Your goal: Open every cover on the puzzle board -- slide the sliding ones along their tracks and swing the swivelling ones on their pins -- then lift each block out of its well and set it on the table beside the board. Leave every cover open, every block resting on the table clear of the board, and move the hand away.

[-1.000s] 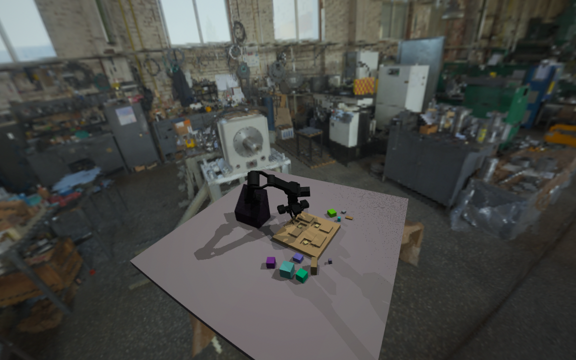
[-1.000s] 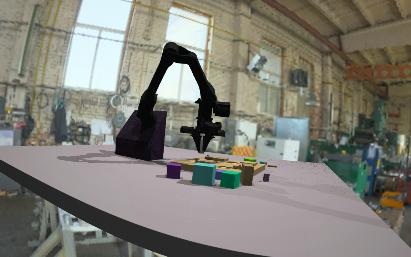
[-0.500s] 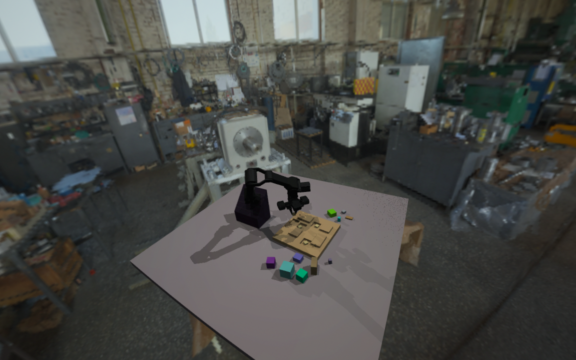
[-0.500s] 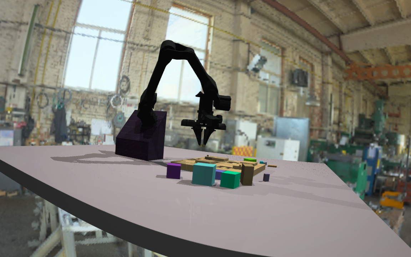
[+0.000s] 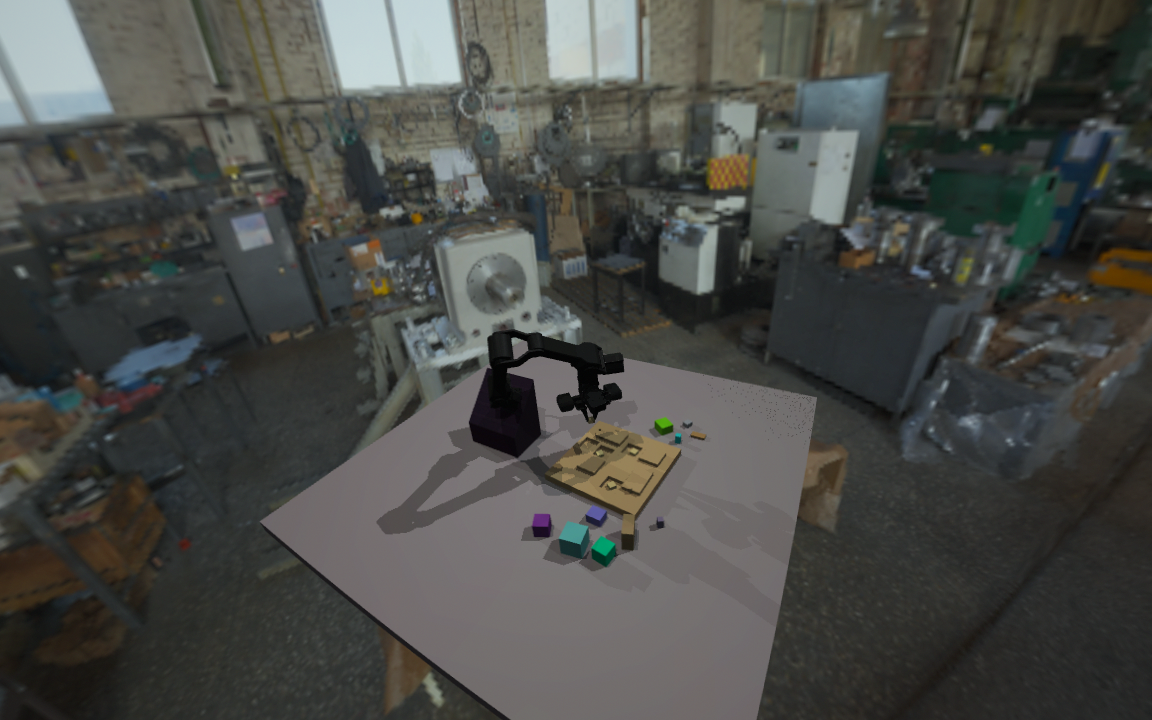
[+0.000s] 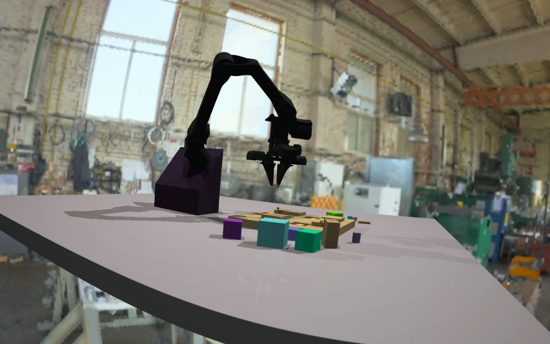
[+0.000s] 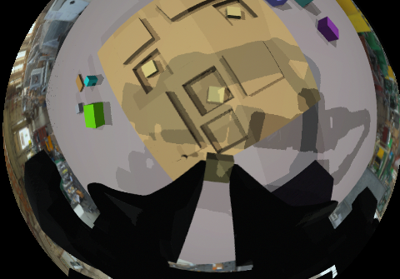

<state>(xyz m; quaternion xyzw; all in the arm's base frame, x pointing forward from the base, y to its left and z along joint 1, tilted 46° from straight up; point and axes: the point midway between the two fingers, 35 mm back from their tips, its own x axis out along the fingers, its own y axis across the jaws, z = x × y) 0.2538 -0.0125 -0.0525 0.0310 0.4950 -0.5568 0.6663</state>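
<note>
My gripper (image 5: 592, 419) (image 6: 276, 184) is shut on a small pale yellow block (image 7: 219, 168), held in the air above the board's edge nearest the arm base. The tan puzzle board (image 5: 587, 487) (image 7: 187, 42) has four uncovered wells in the wrist view. One well (image 7: 224, 130), closest to the fingers, is empty. Pale blocks sit in the other three: the centre block (image 7: 217, 94), the left block (image 7: 149, 68) and the far block (image 7: 233, 12). Covers stand beside the wells, among them the right cover (image 7: 254, 67), the upper left cover (image 7: 133, 39) and the far cover (image 7: 189, 6).
In front of the board stand a purple cube (image 5: 541, 524) (image 6: 232, 229), a teal cube (image 5: 574, 539), a green cube (image 5: 603, 550), a blue-violet block (image 5: 595, 515) and a tall brown block (image 5: 627, 531). A lime block (image 5: 663, 425) and small pieces lie behind. The dark arm base (image 5: 505, 420) is left.
</note>
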